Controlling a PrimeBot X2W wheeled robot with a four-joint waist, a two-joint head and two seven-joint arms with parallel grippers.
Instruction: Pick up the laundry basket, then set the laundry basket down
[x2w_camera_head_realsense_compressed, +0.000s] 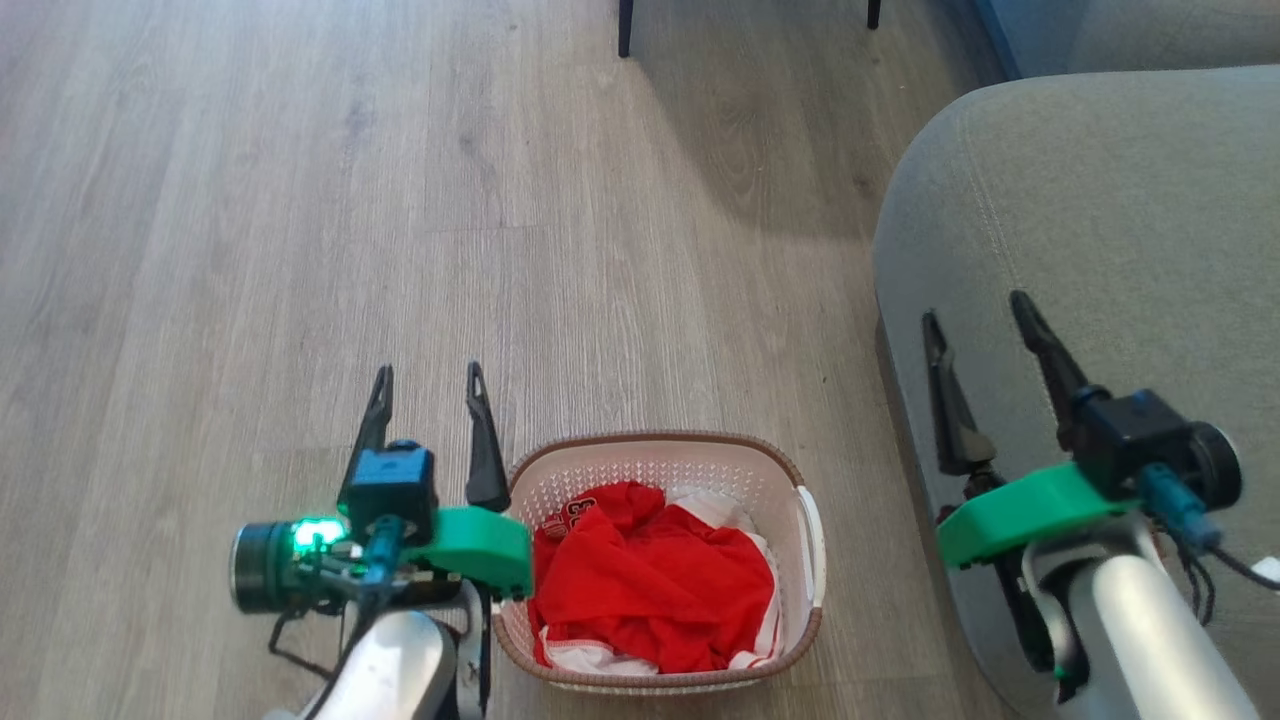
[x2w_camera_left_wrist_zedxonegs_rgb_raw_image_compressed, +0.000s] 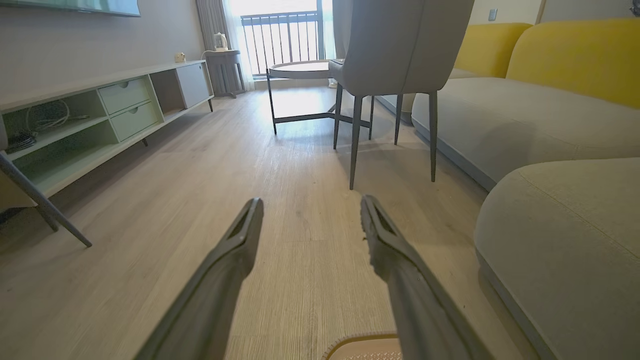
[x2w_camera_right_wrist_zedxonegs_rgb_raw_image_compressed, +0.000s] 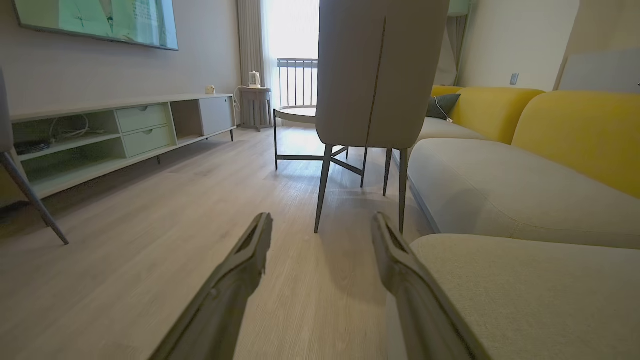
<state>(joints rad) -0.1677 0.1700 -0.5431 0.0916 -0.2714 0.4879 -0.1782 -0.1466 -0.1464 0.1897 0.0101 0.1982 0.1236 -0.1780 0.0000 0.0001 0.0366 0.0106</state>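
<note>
- Step: pre-grasp, as I read it. Pick-up not yet begun; basket (x2w_camera_head_realsense_compressed: 640, 468) sits on the floor (x2w_camera_head_realsense_compressed: 250, 250), nothing holding it.
- L gripper (x2w_camera_head_realsense_compressed: 428, 370): fingers spread, empty, pointing fwd over bare floor. It sits just beside the basket's left side, w/ its green mount overlapping the rim there in head view. In the left wrist view the L gripper (x2w_camera_left_wrist_zedxonegs_rgb_raw_image_compressed: 311, 201) has floor btw its fingers and a bit of basket rim (x2w_camera_left_wrist_zedxonegs_rgb_raw_image_compressed: 360, 345) at the bottom edge.
- R gripper (x2w_camera_head_realsense_compressed: 975, 308): also spread and empty, over the edge of the grey sofa (x2w_camera_head_realsense_compressed: 1100, 200), well apart from the basket. Right wrist view agrees: R gripper (x2w_camera_right_wrist_zedxonegs_rgb_raw_image_compressed: 322, 216) holds nothing.
- Where: basket is low centre in head view, on the floor just beside the sofa, nearer the L arm.
- Look: pinkish-beige perforated walls, brown woven-look rim, white handle (x2w_camera_head_realsense_compressed: 812, 545) on its right side; the left handle is hidden behind the L arm. Red cloth (x2w_camera_head_realsense_compressed: 650, 580) w/ white trim fills most of it.
- Next, prob.: R arm comes in off the sofa to the right handle, L drops to the left side; both close, then lift level so the cloth doesn't spill.
- Risk: a one-sided grip would likely tip it.
</note>
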